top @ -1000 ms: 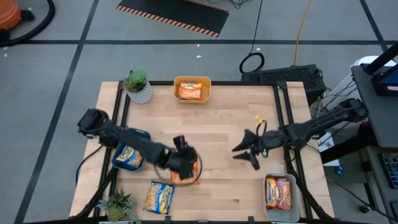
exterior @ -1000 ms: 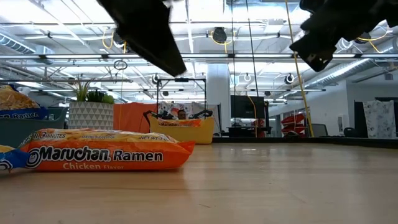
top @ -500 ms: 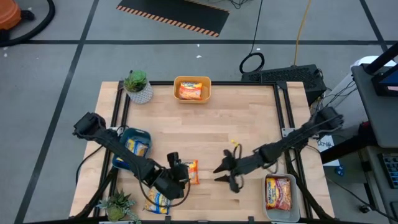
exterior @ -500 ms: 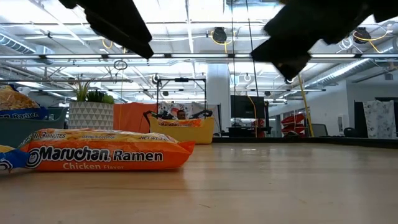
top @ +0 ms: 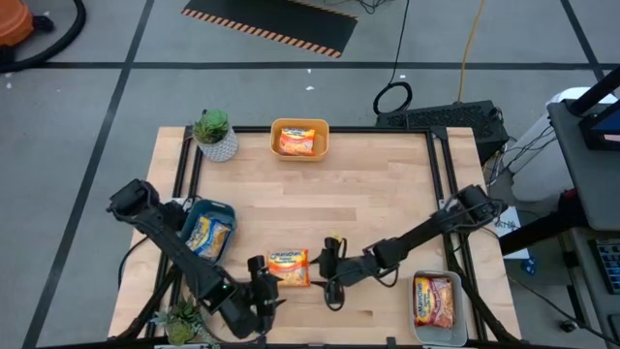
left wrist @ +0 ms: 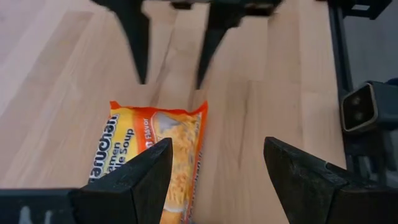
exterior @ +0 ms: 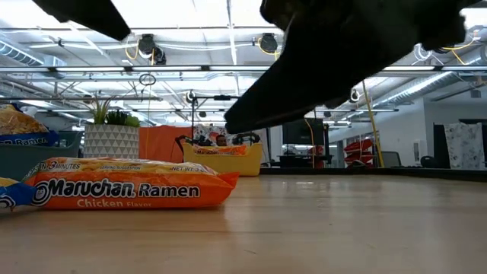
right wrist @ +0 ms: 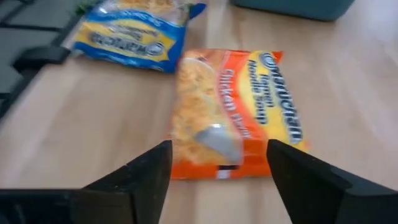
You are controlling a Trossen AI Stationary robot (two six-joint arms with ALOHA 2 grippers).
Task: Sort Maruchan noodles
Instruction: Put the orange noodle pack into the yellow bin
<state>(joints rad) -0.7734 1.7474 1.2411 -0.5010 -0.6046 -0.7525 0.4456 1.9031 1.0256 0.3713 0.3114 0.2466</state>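
Observation:
An orange Maruchan packet (top: 288, 268) lies flat on the table near its near edge; it also shows in the low view (exterior: 129, 187). My right gripper (top: 327, 273) is open and sits just to the packet's right, with the packet (right wrist: 233, 112) straight ahead of its fingers. My left gripper (top: 262, 293) is open, near the near edge and left of the packet (left wrist: 155, 155), and touches nothing. A blue packet (right wrist: 134, 31) lies to the left of the orange one and closer to the near edge; in the high view my left arm hides it.
A yellow bin (top: 276, 128) at the far edge holds an orange packet, a blue bin (top: 225, 209) on the left a blue one, and a clear bin (top: 417, 320) at the near right a red one. Potted plants stand at the far left (top: 215, 134) and near left (top: 182, 320) corners.
My right gripper has swept from the right middle of the table leftward and toward the near edge, ending beside the orange packet. My left gripper has drawn back from over that packet toward the near-left edge. The orange packet has stayed in place.

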